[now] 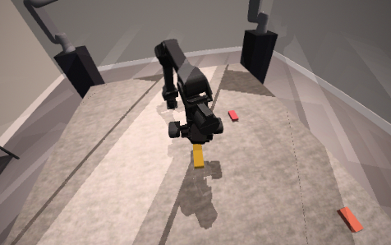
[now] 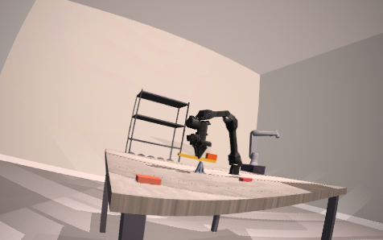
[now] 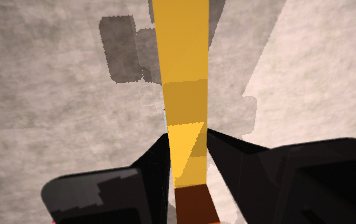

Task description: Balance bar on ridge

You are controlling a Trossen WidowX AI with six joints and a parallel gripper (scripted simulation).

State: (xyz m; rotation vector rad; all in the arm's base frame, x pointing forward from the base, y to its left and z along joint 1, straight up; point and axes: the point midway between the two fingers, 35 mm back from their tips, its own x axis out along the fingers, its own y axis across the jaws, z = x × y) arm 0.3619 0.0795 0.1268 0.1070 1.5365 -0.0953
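Observation:
The yellow bar (image 1: pixel 198 156) (image 2: pixel 185 155) (image 3: pixel 182 50) has an orange block (image 2: pixel 212 156) (image 3: pixel 196 202) on its end nearer the arm's base. My gripper (image 2: pixel 199 156) (image 3: pixel 186 135) is shut on the bar between its two ends, near the block. The blue-grey ridge (image 2: pixel 199 168) stands on the table (image 1: pixel 103 164) right under the bar in the exterior view. The bar is clear of the table; whether it touches the ridge top is too small to tell. The ridge is hidden in the top view, and only a thin pale sliver shows beside the bar in the wrist view.
A small red block (image 1: pixel 233 115) (image 2: pixel 245 180) lies on the table near the arm's base. A larger orange-red block (image 1: pixel 350 219) (image 2: pixel 148 180) lies far off near a table edge. A shelf rack (image 2: pixel 161 121) and other robot arms on dark pedestals (image 1: pixel 259 51) stand beyond the table.

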